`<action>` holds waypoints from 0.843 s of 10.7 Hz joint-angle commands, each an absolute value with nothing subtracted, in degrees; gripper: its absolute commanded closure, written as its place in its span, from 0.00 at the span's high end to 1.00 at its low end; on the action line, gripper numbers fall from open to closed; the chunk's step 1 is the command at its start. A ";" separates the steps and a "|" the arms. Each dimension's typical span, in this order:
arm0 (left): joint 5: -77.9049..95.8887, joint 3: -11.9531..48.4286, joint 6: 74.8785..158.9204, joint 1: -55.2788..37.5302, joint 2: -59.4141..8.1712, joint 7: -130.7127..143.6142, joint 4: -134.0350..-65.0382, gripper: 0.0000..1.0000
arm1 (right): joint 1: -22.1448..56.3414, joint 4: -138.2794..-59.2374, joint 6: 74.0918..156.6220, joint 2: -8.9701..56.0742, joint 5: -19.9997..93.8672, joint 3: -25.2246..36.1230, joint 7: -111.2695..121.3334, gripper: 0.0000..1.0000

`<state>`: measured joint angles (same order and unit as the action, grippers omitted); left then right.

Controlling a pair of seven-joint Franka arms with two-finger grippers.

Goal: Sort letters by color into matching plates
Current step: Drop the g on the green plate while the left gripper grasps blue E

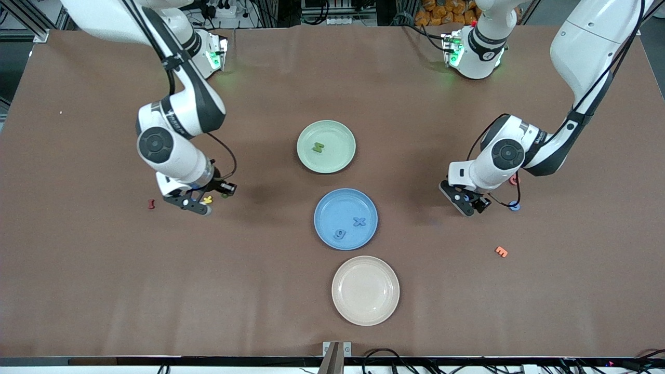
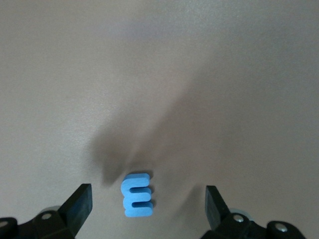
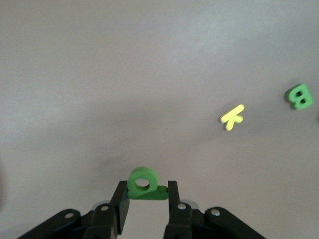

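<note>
While the right gripper [image 3: 144, 201] pinches a green letter [image 3: 144, 184] between its fingers, ring end sticking up past the tips, the move that matters is the carry to the mint green plate [image 1: 340, 158], which lies toward the table middle from where that gripper hangs, lifted over the right arm's end near a yellow letter [image 1: 208, 199] and a red letter [image 1: 151, 204]. That plate already holds one green letter [image 1: 318, 147]; the blue plate [image 1: 332, 208], nearer the front camera, holds two blue ones [image 1: 349, 228]. Left gripper [image 2: 148, 209] is spread wide, straddling a blue E [image 2: 136, 194] lying flat on the table, the E's spine running roughly along the approach line, so the fingers would close across its width; whether it's centred is hard to judge from the wrist view. Letters look like chunky matte foam, light, slightly compressible; plates are shallow, matte, round. Another green letter, a B [image 3: 298, 96], sits flat near the yellow one. Cream plate [image 1: 343, 306] is empty.
</note>
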<state>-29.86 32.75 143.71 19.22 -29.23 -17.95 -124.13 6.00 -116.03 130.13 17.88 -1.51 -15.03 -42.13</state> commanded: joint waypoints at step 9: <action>-33.49 33.22 147.92 22.41 -31.02 -17.49 -125.16 1.00 | 26.96 -116.28 130.42 21.08 -2.46 -18.98 -66.60 0.00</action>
<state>-31.98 32.70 146.77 21.64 -30.58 -17.96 -124.92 23.60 -116.66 129.67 19.02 -1.55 -19.07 -63.08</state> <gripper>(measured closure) 0.000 0.643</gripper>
